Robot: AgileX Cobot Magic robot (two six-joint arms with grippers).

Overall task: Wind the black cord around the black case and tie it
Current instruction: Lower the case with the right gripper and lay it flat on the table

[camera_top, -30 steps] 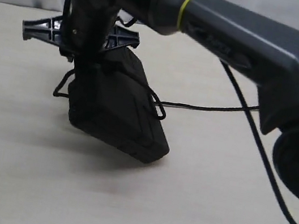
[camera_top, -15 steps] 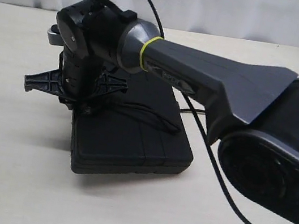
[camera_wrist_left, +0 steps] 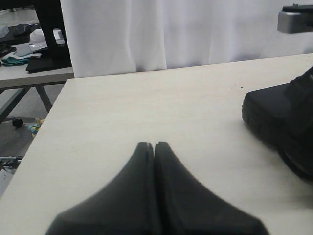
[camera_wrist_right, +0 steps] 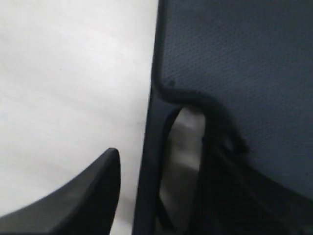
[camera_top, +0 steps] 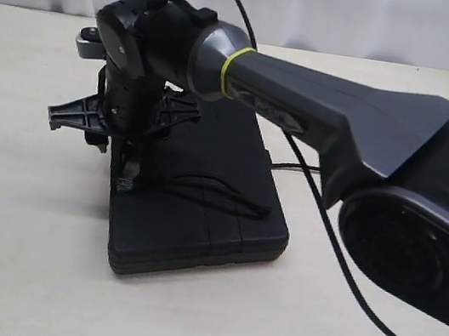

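The black case (camera_top: 199,216) lies flat on the table with its handle slot at the far left end. The black cord (camera_top: 221,187) crosses its top, and one strand (camera_top: 298,167) runs off to the right. My right gripper (camera_top: 130,174) reaches across from the right and points down over the handle end. In the right wrist view one finger (camera_wrist_right: 95,193) stands apart from the case's handle bar (camera_wrist_right: 149,161), with table showing between them, so the gripper is open. My left gripper (camera_wrist_left: 154,145) is shut on nothing, to one side of the case (camera_wrist_left: 276,115).
A thick black robot cable (camera_top: 345,274) trails from the right wrist down across the table to the right. The right arm's big grey link (camera_top: 409,199) fills the right side. A white curtain (camera_wrist_left: 186,29) hangs behind the table edge (camera_wrist_left: 49,117).
One second ago the case hung tilted above the table in my right gripper. It now lies flat, the jaws have opened off it, and the wrist has come down.
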